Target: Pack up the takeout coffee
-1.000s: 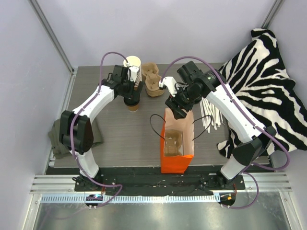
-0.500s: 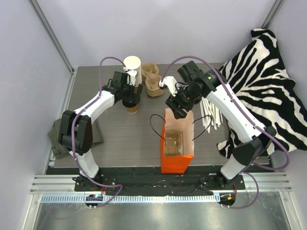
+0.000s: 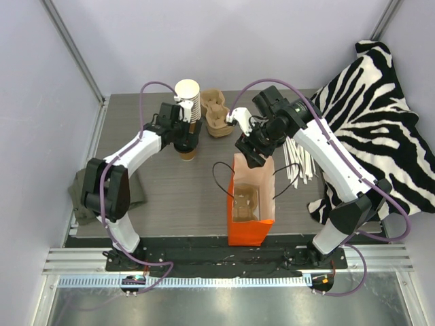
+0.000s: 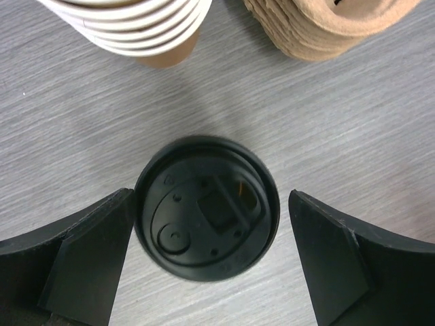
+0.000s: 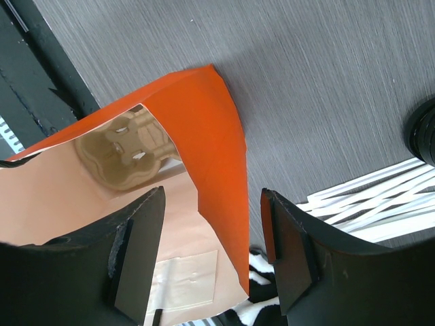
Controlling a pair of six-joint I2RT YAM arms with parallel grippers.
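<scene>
The takeout coffee (image 4: pixel 207 207) is a brown cup (image 3: pixel 188 154) under a black lid, standing on the table left of the bag. My left gripper (image 4: pixel 211 204) hangs over it, open, one finger on each side of the lid; the left finger (image 4: pixel 102 251) is at the lid's edge and the right one stands apart. The orange paper bag (image 3: pixel 250 227) stands open near the front, with a cardboard cup carrier (image 5: pixel 129 149) at its bottom. My right gripper (image 5: pixel 214 251) is open and straddles the bag's far wall (image 5: pixel 217 156) without pinching it.
A tall stack of white-rimmed cups (image 3: pixel 187 92) and a pile of cardboard carriers (image 3: pixel 215 112) stand just behind the coffee. White sticks (image 3: pixel 299 163) lie right of the bag. Zebra cloth (image 3: pixel 374 115) covers the right side, and a grey-green cloth (image 3: pixel 80 197) hangs off the left edge.
My left gripper has shifted a little toward the lidded cup and settled over it. The right arm and the bag have not moved.
</scene>
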